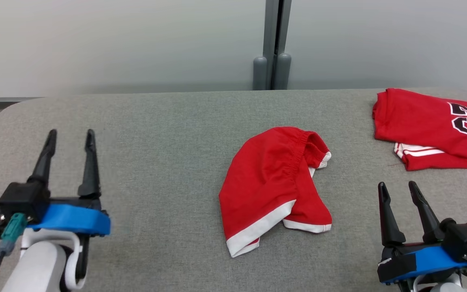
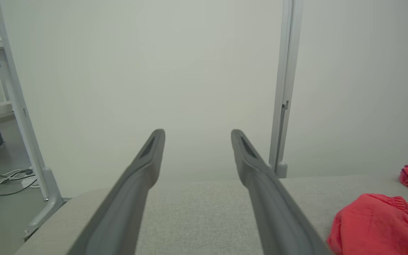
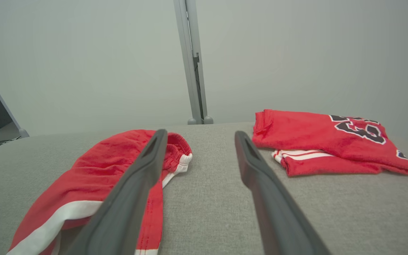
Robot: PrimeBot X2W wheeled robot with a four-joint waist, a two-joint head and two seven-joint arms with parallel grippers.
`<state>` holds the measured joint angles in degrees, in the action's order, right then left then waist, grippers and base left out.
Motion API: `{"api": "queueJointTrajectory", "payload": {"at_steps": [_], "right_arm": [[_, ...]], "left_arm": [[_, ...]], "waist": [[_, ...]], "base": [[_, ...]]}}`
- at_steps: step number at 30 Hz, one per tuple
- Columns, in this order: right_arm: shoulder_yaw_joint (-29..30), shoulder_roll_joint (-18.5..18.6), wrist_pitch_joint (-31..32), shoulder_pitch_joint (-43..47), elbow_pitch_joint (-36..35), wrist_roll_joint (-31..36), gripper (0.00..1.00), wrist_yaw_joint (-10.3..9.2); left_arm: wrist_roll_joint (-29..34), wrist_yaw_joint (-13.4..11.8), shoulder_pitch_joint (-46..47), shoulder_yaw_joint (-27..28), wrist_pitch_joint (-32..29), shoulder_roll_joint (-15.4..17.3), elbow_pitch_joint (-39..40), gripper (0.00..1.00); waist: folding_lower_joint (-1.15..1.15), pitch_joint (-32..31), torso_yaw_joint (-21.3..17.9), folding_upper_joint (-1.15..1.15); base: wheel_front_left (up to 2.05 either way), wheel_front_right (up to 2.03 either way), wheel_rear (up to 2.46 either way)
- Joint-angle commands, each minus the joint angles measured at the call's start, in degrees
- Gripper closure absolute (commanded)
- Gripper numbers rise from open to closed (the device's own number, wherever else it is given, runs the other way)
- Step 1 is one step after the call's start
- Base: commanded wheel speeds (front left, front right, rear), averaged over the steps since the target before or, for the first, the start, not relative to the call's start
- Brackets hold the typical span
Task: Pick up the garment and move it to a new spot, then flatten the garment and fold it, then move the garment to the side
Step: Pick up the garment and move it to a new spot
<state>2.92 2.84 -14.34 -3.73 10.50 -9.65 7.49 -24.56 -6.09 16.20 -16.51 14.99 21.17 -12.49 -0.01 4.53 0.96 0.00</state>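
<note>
The left tool (image 1: 71,134) hovers over bare bench (image 1: 156,162) at the near left, its two dark fingers parted to a moderate gap and holding nothing. The right tool (image 1: 397,185) is at the near right, likewise parted and empty. Moving outward, the red shorts (image 1: 272,182) lie crumpled in the middle of the bench, between our two tools but nearer the right one, with the waistband (image 1: 298,150) bunched toward the far side and the white hem (image 1: 258,231) toward us. Further right and back, well apart from the shorts, sits a folded jersey (image 1: 428,125) of the same red. That's our first worry: same colour, same white trim, and the right tool points between the two, so a reach drifting right could land on the wrong piece. Second, the shorts are doubled over themselves. A pinch at the thick fold could take several layers and lift a bundle that won't open flat, while a shallow pinch on one layer may slip out. Third, the bench cover looks like cloth too, so fingers pressed down hard could snag it along with the shorts.
</note>
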Motion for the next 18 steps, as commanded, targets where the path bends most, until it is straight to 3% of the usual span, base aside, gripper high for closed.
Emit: {"api": "queueJointTrajectory", "payload": {"at_steps": [1, 8, 18], "right_arm": [[0.29, 0.1, 0.16, 0.68, -0.2, 0.2, 0.0, 0.01], [0.74, 0.12, 0.85, 1.89, -0.6, 0.39, 0.0, 0.01], [1.43, 0.1, 1.58, 4.06, -0.98, 0.07, 0.0, 0.01]], "left_arm": [[-0.14, -0.76, -2.43, 1.44, 0.23, 0.87, 1.4, 0.0], [-1.2, -2.67, -12.4, 7.24, 0.24, 3.29, 6.77, 0.0], [-0.62, -3.98, -19.71, 7.42, 0.13, 3.61, 9.11, 0.0]], "waist": [[0.01, -0.2, 0.59, 0.0], [0.01, -1.43, 2.52, 0.0], [0.01, -3.24, 4.53, 0.0]], "base": [[0.0, 0.0, 0.0], [0.0, 0.0, 0.0], [0.0, 0.0, 0.0]]}}
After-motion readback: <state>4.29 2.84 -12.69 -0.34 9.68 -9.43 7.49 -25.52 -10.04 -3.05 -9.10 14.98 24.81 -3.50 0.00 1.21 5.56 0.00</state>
